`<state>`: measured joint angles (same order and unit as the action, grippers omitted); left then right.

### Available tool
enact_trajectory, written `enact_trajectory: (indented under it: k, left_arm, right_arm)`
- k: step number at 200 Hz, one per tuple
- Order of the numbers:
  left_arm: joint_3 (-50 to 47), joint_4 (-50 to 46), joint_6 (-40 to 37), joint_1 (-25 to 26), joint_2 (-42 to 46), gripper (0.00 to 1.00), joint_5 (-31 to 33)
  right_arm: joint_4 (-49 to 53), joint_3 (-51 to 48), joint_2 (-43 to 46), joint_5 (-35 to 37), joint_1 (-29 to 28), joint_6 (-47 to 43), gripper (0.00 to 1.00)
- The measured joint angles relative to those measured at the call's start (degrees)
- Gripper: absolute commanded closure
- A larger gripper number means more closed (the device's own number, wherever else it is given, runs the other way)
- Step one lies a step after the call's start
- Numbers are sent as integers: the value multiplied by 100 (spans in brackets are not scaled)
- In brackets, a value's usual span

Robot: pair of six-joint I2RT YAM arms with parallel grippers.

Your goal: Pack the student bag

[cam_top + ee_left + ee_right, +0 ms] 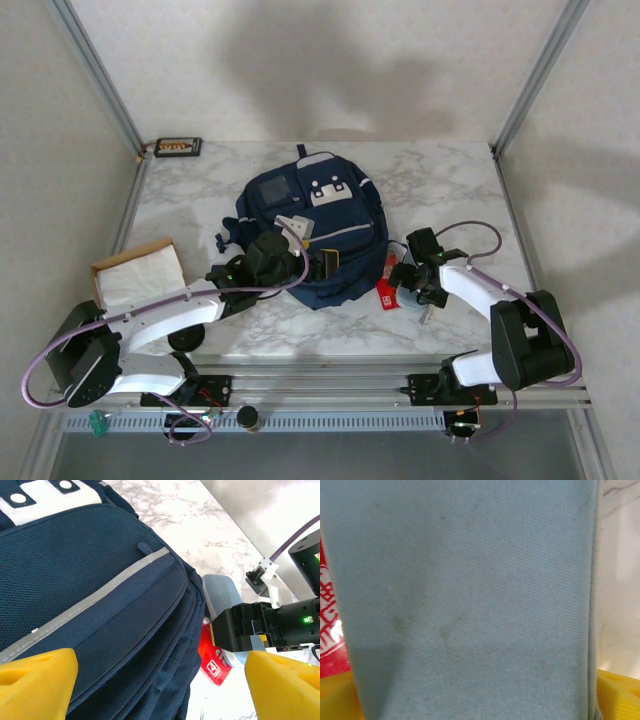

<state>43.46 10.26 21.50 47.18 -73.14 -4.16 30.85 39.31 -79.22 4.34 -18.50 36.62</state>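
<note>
Straddling the grey-blue case (470, 590) just right of the student bag (312, 225), the right pincer (477, 695) stands spread full, not visibly clamping. The left pincer (160, 682) hangs wide open and empty over the bag itself. I'd close squarely across the case, clear of the red packet (212, 662) beside it, then lift toward the bag, which lies mid-bench (200, 190).

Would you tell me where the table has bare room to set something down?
Bare marble: the far right corner beyond the student bag, and the far left between the bag and the cardboard box. Crowded: just right of the bag, where the red packet, grey-blue case and right gripper sit.
</note>
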Motion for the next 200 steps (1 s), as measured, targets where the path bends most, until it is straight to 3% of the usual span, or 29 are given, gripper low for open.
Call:
enact_trajectory:
  k: [36, 72, 145, 200]
  left_arm:
    - [177, -289, -354, -2, -74, 14, 63]
    - [962, -949, -1185, -15, -522, 16, 129]
    - [2258, -2404, -2905, -92, -1521, 18, -166]
    - [2734, -3123, -3689, -105, -2297, 19, -160]
  right_arm:
    - [0, 0, 214, 55, 111, -24, 16]
    - [15, 2, 780, 28, 289, -103, 19]
    - [411, 538, 1574, -284, 402, -249, 18]
    - [461, 686, 1624, -487, 442, -350, 18]
